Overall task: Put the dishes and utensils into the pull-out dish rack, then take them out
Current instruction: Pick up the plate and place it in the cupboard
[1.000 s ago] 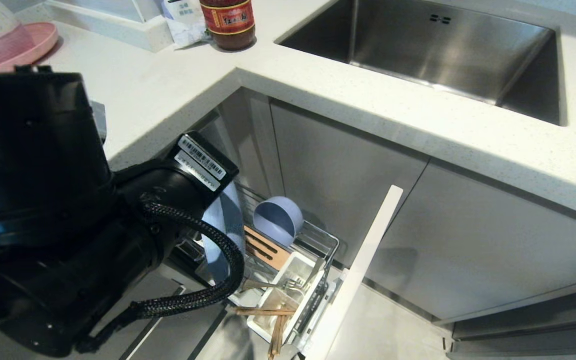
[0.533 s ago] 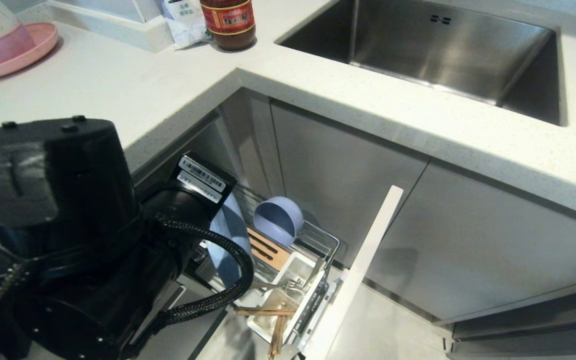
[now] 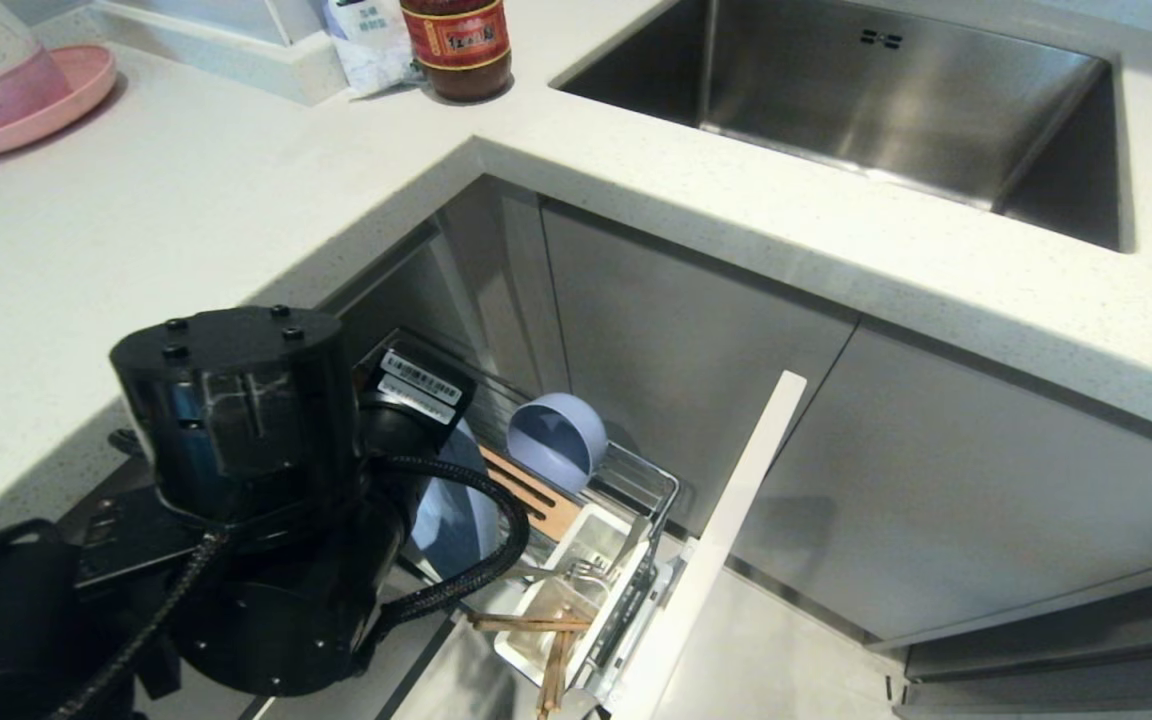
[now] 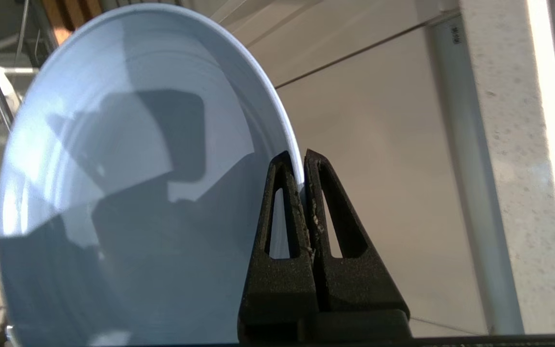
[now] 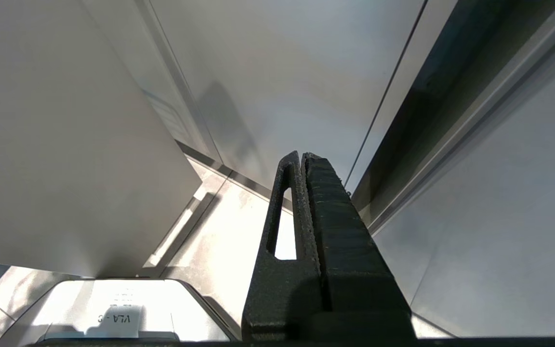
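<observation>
The left gripper [image 4: 301, 161] pinches the rim of the light-blue plate [image 4: 128, 193], its two fingers pressed together on the edge. In the head view the plate [image 3: 451, 515] stands on edge in the pull-out dish rack [image 3: 636, 480], just beside the slotted wooden strip [image 3: 536, 495], with most of it hidden behind the left arm [image 3: 246, 500].

The step in hand is judged to be the handling of the plate at the rack; whether it is being seated or lifted out cannot be told. If seating, the next move calls for the lower rim to settle between the prongs before the fingers part. If unloading, it calls for a straight upward pull clear of the wires.

Beyond the wooden strip, the light-blue bowl [image 3: 556, 440] lies on its side in the rack. On the near side of the strip, the white utensil box [image 3: 576, 580] holds the fork [image 3: 576, 570] and the chopsticks [image 3: 536, 630], which cross and overhang its edge. The pale-grey cabinet front [image 3: 726, 540] stands past the box. The worktop edge [image 3: 386, 240] runs beside the rack, which is open above.

The right gripper [image 5: 301, 159] is parked with fingers pressed together, holding nothing, facing cabinet panels.
</observation>
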`<state>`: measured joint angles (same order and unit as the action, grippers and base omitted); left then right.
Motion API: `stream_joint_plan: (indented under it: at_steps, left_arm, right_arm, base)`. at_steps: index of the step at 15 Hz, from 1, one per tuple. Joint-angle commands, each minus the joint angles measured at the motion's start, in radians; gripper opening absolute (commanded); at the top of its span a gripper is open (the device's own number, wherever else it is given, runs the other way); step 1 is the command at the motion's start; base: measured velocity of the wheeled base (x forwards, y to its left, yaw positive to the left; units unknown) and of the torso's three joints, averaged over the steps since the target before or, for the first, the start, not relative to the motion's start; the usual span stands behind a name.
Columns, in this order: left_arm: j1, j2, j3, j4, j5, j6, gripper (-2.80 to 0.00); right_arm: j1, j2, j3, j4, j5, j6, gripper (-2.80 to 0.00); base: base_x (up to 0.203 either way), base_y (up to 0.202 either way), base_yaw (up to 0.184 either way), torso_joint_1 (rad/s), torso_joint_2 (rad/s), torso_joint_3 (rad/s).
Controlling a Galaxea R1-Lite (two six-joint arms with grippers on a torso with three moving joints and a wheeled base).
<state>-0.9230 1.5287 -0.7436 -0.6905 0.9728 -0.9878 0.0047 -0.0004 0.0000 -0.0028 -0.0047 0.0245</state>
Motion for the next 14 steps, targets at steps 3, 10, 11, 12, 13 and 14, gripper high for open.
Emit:
stream_joint_plan:
  at_steps: [3, 10, 11, 12, 13, 14]
  left_arm:
    - [0.004, 0.075, 0.003, -0.097, 0.002, -0.037, -2.80]
    - [0.069, 0.120, 0.012, -0.181, -0.018, -0.059, -2.80]
    - [0.075, 0.120, 0.013, -0.180, -0.017, -0.066, -2.80]
    - [0.081, 0.122, 0.015, -0.180, -0.017, -0.067, -2.80]
    - [0.082, 0.120, 0.017, -0.180, -0.017, -0.069, -2.80]
    - [0.084, 0.120, 0.018, -0.181, -0.017, -0.069, -2.80]
  right_arm:
    - [0.000, -0.004, 0.002, 0.000, 0.000, 0.000, -2.80]
    - [0.001, -0.004, 0.002, 0.000, 0.000, 0.000, -2.80]
    - [0.000, -0.004, 0.002, 0.000, 0.000, 0.000, -2.80]
    - [0.000, -0.003, 0.002, 0.000, 0.000, 0.000, -2.80]
    - [0.000, -0.003, 0.002, 0.000, 0.000, 0.000, -2.80]
    - [0.001, -0.003, 0.002, 0.000, 0.000, 0.000, -2.80]
  base:
    - [0.000, 0.000, 0.000, 0.000, 0.00, 0.000]
    - [0.000, 0.000, 0.000, 0.000, 0.00, 0.000]
    - [0.000, 0.000, 0.000, 0.000, 0.00, 0.000]
    - [0.000, 0.000, 0.000, 0.000, 0.00, 0.000]
    - [0.000, 0.000, 0.000, 0.000, 0.00, 0.000]
    - [0.000, 0.000, 0.000, 0.000, 0.00, 0.000]
